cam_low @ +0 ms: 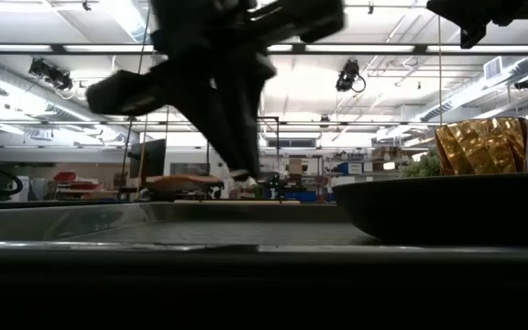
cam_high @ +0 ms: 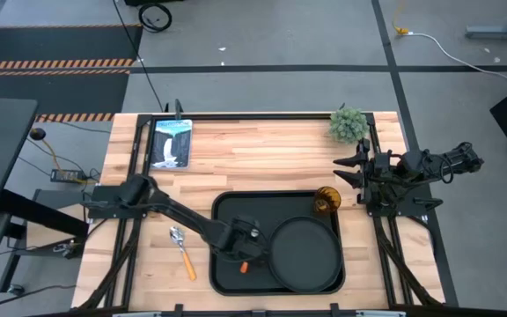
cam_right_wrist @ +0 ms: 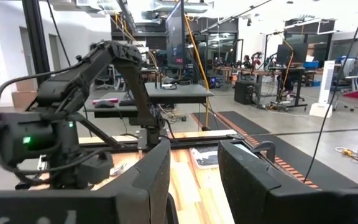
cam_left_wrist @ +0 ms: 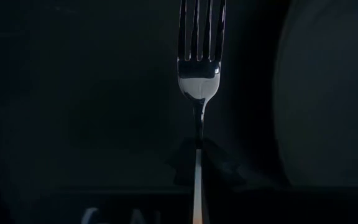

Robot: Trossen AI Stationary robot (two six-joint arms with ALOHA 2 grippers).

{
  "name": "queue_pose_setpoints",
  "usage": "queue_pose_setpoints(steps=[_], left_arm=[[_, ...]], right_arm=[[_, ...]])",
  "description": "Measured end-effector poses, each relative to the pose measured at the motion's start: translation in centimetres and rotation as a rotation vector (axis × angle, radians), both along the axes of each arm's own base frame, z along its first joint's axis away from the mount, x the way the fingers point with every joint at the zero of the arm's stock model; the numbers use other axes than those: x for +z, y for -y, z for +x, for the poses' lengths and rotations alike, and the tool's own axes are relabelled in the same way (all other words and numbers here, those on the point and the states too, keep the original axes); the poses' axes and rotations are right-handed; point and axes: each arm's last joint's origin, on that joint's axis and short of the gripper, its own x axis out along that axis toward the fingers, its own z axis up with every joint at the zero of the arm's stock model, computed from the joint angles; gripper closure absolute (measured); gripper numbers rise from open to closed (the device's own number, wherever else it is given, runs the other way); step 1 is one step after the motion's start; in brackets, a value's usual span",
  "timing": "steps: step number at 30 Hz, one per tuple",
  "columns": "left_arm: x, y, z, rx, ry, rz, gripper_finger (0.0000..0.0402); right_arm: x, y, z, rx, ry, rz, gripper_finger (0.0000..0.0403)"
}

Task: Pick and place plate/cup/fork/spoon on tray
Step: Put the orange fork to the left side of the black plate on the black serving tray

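The black tray (cam_high: pixel 227 207) lies at the table's near middle. The round black plate (cam_high: pixel 306 254) rests on its right half, and the amber cup (cam_high: pixel 326 201) stands upright in its far right corner. My left gripper (cam_high: pixel 243 248) points down over the tray just left of the plate, shut on the fork (cam_left_wrist: pixel 200 74); the fork's orange handle end (cam_high: pixel 244 267) shows toward the near edge. The spoon (cam_high: pixel 181 251) lies on the wood left of the tray. My right gripper (cam_high: pixel 349 170) waits open and empty at the table's right edge. My left gripper pinches the fork between its two fingers at the slim neck (cam_left_wrist: pixel 197 134) below the tines. The fingers come from above, pointing down, and lie across the fork. The fork lies level over the tray floor; whether it rests on the floor cannot be told.
A small green plant (cam_high: pixel 349 125) stands at the far right corner and a printed card (cam_high: pixel 171 143) lies at the far left. Bare tray floor (cam_high: pixel 236 216) lies left of the plate. In the low view the plate (cam_low: pixel 447 206) and cup (cam_low: pixel 481 145) stand right of the left gripper (cam_low: pixel 239 170).
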Motion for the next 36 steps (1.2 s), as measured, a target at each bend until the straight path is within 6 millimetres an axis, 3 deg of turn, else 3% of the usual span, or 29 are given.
queue_pose_setpoints(steps=[6,11,24,36], left_arm=[[-1.5,0.8,1.6,0.043,-0.001,-0.026,0.0383],[-2.3,0.9,1.8,0.102,-0.01,-0.065,0.0385],[-2.3,0.8,1.8,0.315,0.012,-0.152,0.0383],[-2.3,0.9,1.8,0.336,0.004,-0.177,0.0376]], right_arm=[[0.0,-0.1,0.0,0.027,0.003,0.0,0.0261],[0.0,-0.1,0.0,0.027,0.003,0.0,0.0261],[-0.5,-0.1,0.1,0.026,-0.054,-0.015,0.0261],[-0.6,-0.1,0.1,0.024,-0.056,-0.017,0.0261]])
